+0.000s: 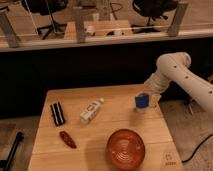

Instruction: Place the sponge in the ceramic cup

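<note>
1. Jaws first: the gripper is well above the back corner of the table, on the side where the arm reaches in. I cannot tell if its jaws are open or closed.
2. The little blue sponge is below the gripper. It looks to be a bit above the wood, not lying flat on it.
3. I cannot pick out the ceramic cup for sure. It may be hiding right under the sponge.
4. So the sponge could be just about to go into the cup, or it could be sitting in it with the gripper above it. I cannot say which.
5. To do this well, I think the sponge must stay straight over the middle of the cup. If it is crooked, it could catch on the rim. Slow and soft is best, so the cup does not tip or slide.
6. The table edge is near that corner, so a bump could push things off.
7. A white bottle, a black block and a small red thing lie well apart from the sponge.
8. The big orange bowl is the nearest, but it is not in the way.
</note>
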You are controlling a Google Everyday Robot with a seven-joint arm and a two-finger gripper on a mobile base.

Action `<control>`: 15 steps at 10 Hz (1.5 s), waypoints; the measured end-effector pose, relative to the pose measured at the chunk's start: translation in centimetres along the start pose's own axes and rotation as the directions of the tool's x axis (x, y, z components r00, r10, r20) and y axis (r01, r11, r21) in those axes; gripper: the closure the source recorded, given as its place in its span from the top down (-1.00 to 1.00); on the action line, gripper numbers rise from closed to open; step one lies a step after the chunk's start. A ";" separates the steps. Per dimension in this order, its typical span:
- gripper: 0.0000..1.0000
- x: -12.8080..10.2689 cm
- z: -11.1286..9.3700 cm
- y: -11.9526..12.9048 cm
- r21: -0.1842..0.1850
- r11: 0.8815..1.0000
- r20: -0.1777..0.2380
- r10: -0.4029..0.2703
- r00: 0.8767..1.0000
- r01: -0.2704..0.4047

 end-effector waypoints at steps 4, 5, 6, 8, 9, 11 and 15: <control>0.60 0.1 -0.1 0.2 -0.008 1.000 0.004 0.007 1.000 -0.007; 0.60 0.2 -0.2 0.2 -0.011 1.000 0.005 0.010 1.000 -0.010; 0.60 0.2 -0.2 0.2 -0.012 1.000 0.005 0.011 1.000 -0.011; 0.60 0.3 -0.3 0.3 -0.015 1.000 0.007 0.015 1.000 -0.015; 0.60 0.3 -0.3 0.3 -0.016 1.000 0.007 0.017 1.000 -0.017; 0.60 0.5 -0.5 0.3 -0.019 1.000 0.008 0.022 1.000 -0.022; 0.60 0.7 -0.6 0.3 -0.023 0.999 0.008 0.030 1.000 -0.030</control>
